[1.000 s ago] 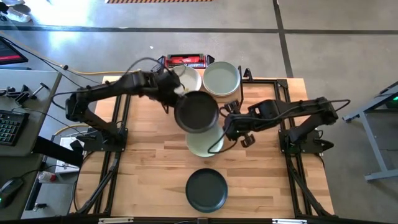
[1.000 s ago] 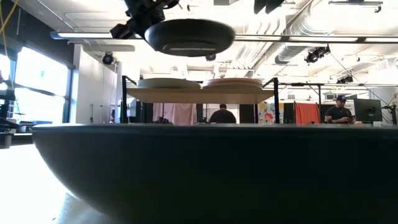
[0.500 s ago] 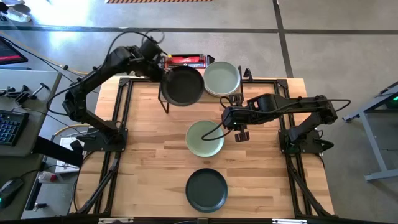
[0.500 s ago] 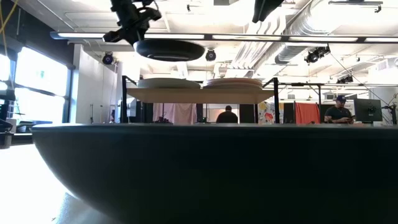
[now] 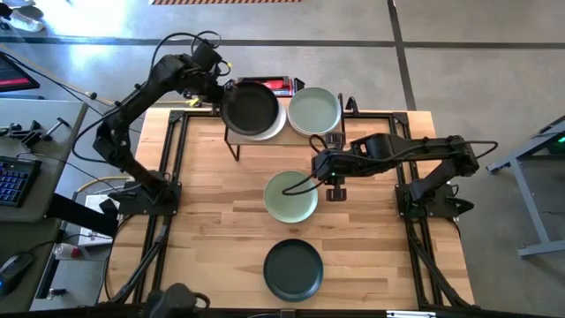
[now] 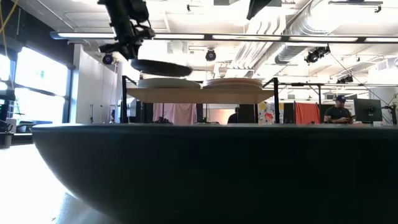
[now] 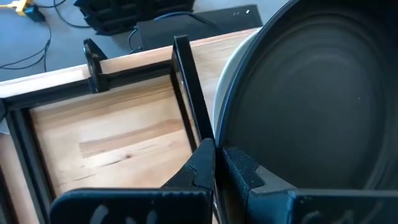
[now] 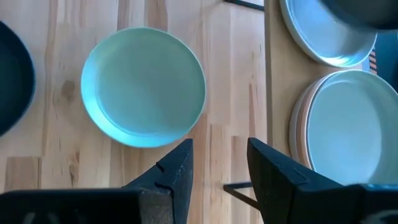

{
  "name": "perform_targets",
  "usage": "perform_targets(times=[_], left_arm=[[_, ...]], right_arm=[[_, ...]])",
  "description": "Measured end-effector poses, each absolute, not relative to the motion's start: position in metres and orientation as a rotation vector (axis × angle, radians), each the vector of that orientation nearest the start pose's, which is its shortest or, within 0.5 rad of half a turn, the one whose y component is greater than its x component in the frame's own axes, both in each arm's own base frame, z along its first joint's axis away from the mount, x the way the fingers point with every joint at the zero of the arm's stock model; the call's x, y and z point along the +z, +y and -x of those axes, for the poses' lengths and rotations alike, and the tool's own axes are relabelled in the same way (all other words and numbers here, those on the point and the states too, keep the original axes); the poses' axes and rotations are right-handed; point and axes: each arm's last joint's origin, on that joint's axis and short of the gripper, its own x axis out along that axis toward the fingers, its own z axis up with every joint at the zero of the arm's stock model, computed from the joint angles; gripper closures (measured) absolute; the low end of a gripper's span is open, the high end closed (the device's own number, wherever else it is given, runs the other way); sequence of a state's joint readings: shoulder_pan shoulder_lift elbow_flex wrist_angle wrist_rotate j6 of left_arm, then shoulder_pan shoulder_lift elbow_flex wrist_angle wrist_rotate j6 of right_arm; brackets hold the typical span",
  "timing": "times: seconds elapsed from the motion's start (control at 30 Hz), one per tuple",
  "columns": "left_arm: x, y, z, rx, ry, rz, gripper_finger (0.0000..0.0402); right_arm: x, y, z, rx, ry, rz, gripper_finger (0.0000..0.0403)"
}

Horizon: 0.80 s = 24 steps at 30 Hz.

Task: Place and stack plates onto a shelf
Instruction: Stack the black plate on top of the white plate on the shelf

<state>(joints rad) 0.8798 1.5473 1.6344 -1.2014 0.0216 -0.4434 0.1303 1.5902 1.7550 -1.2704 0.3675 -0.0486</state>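
Carried farther back since a moment ago, the black plate (image 5: 251, 108) in the left claw (image 5: 221, 89) now sits directly over the white stack on the shelf (image 5: 305, 137).

Left claw's fingers (image 7: 202, 165) pinch the black plate's rim; in the low view the plate (image 6: 160, 66) hangs tilted just above the left stack. Right claw (image 5: 328, 163) hovers above the counter (image 5: 203, 221) with a narrow gap between its fingers (image 8: 177, 165), beside the sage green plate (image 5: 290, 196) and in front of the shelf's right stack (image 5: 314, 111). Another black plate (image 5: 293, 269) lies near the counter's front edge.
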Motion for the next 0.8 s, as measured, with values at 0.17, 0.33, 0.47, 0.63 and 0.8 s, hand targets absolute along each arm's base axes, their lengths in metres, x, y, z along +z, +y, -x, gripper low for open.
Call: perform_targets(times=[0.17,0.33,0.47,0.63,0.8], left_arm=[[0.349,0.240,-0.198,0.976,0.874,0.890,0.0401],[0.342,0.247,-0.205,0.955,0.865,0.900,0.0401],[0.335,0.251,-0.208,0.955,0.887,0.909,0.0401],[0.329,0.255,-0.212,0.956,0.903,0.916,0.0394],[0.328,0.256,-0.213,0.944,0.912,0.902,0.0368]], right_arm=[[0.383,0.029,-0.299,-0.187,1.068,0.313,0.0272],[0.383,0.029,-0.299,-0.195,1.066,0.300,0.0272],[0.383,0.029,-0.299,-0.207,1.064,0.281,0.0272],[0.382,0.029,-0.299,-0.211,1.064,0.273,0.0272],[0.382,0.029,-0.299,-0.211,1.071,0.275,0.0272]])
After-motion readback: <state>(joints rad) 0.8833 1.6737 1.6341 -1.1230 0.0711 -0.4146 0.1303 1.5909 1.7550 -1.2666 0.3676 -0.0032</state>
